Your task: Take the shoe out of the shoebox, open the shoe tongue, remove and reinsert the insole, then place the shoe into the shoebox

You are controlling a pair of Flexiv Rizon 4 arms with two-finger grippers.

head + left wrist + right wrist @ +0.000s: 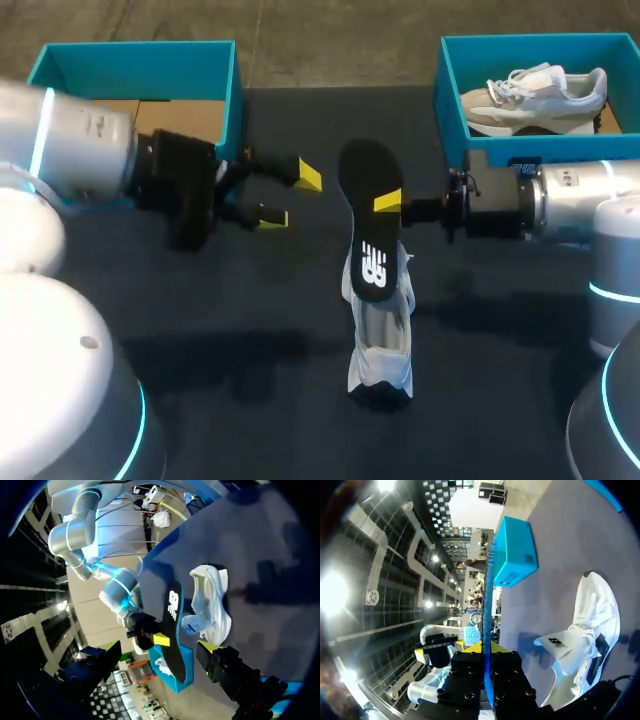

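- Head view: the right gripper (390, 202) comes in from the right and is clamped on one long edge of the insole (368, 165). One yellow tip lies on the insole's black top face.
- The insole is held lengthwise above the table (200, 330), with its logo end pointing down towards the shoe (382, 345).
- The insole's lower end overlaps the shoe's opening. Whether the two touch cannot be told.
- The white shoe rests on the table below the right gripper and nearer the robot, its opening towards the insole.
- The left gripper (291, 196) sits just to the left of the insole's far end. Its fingers are spread wide with nothing between them, and it stands apart from the insole.
- Right wrist view: the insole (487, 605) shows edge-on as a thin blue line running straight out between the two black finger blocks. The shoe (592, 625) lies beside and below them.
- Left wrist view: the insole (172, 630) stands ahead of the spread fingers, black on top and blue underneath. The shoe (212, 602) lies just beyond it.
- The table is covered in a dark, plain surface.
- The left-hand box (140, 68) is a blue box at the table's far left corner, showing a brown floor.
- The right-hand box (452, 100) is a matching blue one at the far right, and it holds a second shoe (535, 95), pale with white laces.
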